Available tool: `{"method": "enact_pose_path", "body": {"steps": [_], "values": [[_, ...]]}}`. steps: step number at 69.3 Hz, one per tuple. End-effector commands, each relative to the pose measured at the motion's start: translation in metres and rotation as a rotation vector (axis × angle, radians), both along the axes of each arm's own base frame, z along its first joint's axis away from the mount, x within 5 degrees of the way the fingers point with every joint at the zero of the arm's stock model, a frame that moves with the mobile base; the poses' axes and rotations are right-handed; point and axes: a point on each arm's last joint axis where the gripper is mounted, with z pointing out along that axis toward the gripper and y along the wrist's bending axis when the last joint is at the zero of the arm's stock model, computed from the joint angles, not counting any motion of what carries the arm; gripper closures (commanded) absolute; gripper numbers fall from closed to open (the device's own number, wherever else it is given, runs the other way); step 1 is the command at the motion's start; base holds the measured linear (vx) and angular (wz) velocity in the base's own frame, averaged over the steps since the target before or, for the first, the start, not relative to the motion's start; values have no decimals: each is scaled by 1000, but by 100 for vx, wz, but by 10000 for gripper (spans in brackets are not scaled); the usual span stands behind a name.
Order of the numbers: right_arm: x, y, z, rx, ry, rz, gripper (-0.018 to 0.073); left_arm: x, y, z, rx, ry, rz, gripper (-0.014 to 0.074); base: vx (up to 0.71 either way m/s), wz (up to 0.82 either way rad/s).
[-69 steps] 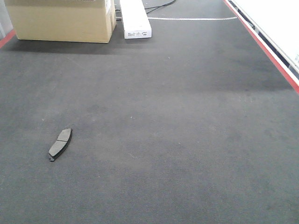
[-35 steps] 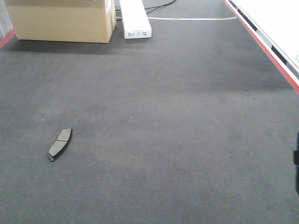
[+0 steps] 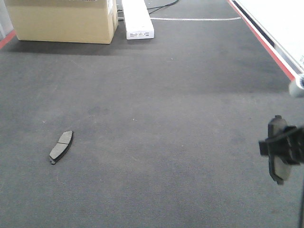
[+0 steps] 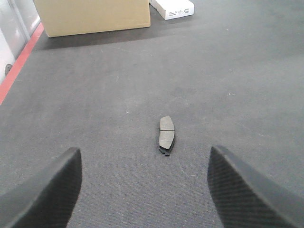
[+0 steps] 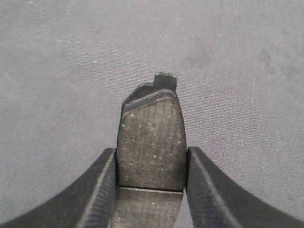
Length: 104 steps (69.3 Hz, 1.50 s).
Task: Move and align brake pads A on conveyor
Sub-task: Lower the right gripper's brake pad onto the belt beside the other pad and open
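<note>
One brake pad (image 5: 151, 118), dark grey with a speckled face and a small end tab, is clamped upright between the fingers of the right claw (image 5: 151, 159), over the dark textured conveyor (image 5: 57, 71). A second pad (image 4: 166, 134), with a cross groove, lies flat on the belt ahead of the wide-open left claw (image 4: 142, 159), apart from it.

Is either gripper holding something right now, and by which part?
The right gripper holds a brake pad, clamped across its long edges near the middle groove. The left gripper is open and empty.

A factory or warehouse line — wide dark conveyor belt (image 3: 166, 118) with red edge strips (image 3: 266, 45), cardboard box (image 3: 61, 21), white carton (image 3: 137, 19).
</note>
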Motion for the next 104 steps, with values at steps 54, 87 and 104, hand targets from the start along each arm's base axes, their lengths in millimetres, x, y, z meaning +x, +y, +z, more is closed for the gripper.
{"method": "enact_pose_path", "body": {"steps": [54,87,104], "values": [[153,-28,-47,-27,271,-29,564,3,-1,12,-12,-81,1,80,0,0],[212,-30,-106,-67,376,-20,564,3,-1,12,-12,-81,1,80,0,0],[223,-29,-134,-68,426,-19,564,3,-1,12,-12,-81,1,80,0,0]]}}
